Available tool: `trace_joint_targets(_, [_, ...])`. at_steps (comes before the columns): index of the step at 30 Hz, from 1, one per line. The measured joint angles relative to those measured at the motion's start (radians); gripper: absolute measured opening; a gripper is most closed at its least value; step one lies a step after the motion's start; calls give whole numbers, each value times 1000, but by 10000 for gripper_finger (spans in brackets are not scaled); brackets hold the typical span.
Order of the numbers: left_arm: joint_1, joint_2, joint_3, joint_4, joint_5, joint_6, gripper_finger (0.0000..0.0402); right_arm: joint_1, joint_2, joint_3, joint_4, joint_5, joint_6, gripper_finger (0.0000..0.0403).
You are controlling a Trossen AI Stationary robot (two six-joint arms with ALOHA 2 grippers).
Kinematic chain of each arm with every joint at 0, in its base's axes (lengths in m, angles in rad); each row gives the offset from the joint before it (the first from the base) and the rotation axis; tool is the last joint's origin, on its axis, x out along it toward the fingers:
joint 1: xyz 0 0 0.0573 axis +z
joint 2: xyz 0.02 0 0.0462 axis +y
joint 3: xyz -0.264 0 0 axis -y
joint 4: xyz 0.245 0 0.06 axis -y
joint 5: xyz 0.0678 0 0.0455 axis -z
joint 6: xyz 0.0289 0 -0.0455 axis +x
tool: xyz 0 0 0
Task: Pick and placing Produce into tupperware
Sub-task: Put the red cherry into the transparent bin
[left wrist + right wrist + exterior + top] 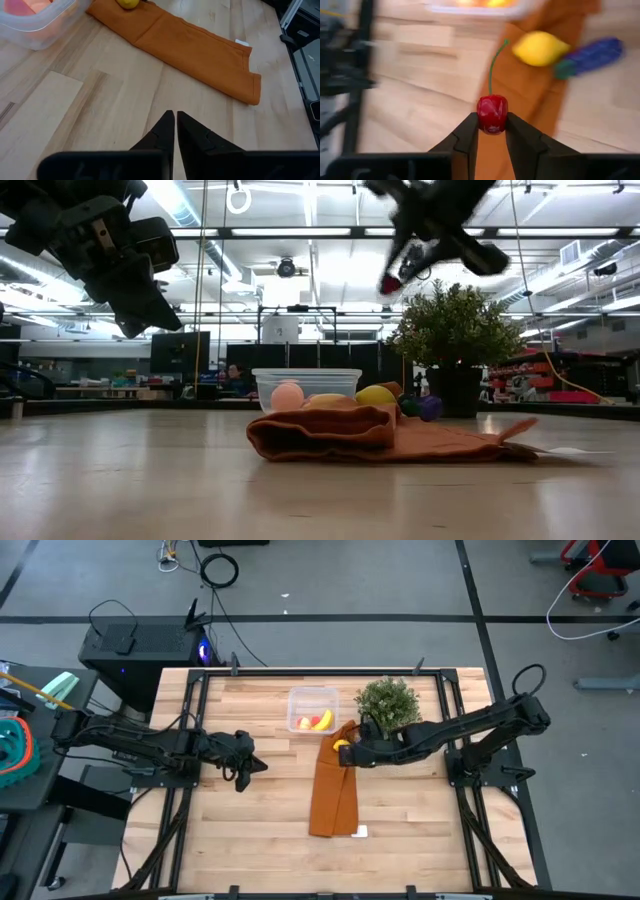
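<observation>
Right tool point(491, 131) clamps a red cherry point(492, 113) above the orange cloth point(333, 790), near the potted plant point(387, 703); lemon point(539, 48) lies beside. Left tool point(175, 131) together.

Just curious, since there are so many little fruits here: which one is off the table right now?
The red cherry with the green stem: it is pinched in the right pincer in the air. The lemon lies on the orange cloth.

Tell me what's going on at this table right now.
The right gripper holds a red cherry in the air above the orange cloth, where a lemon lies. The clear tupperware already has a banana in it. The left gripper waits shut and empty over bare table.
</observation>
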Motion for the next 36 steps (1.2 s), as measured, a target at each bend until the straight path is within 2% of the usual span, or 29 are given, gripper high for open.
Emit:
trace_joint_targets(6, [0,0,0,0,0,0,10,-23,24,82,136,0,-133,94])
trace_joint_targets(14, [0,0,0,-3,0,-1,16,-114,235,351,154,-49,-375,94])
trace_joint_targets(18, [0,0,0,-8,0,-3,26,-169,319,493,117,-65,-471,94])
trace_joint_targets(24, [0,0,0,-9,0,-2,16,-244,408,675,-64,-79,-579,94])
trace_joint_targets(31, [0,0,0,-9,0,-2,8,-326,489,787,-77,-95,-659,94])
trace_joint_targets(36, [0,0,0,-8,0,-2,23,-375,541,814,-79,-146,-685,94])
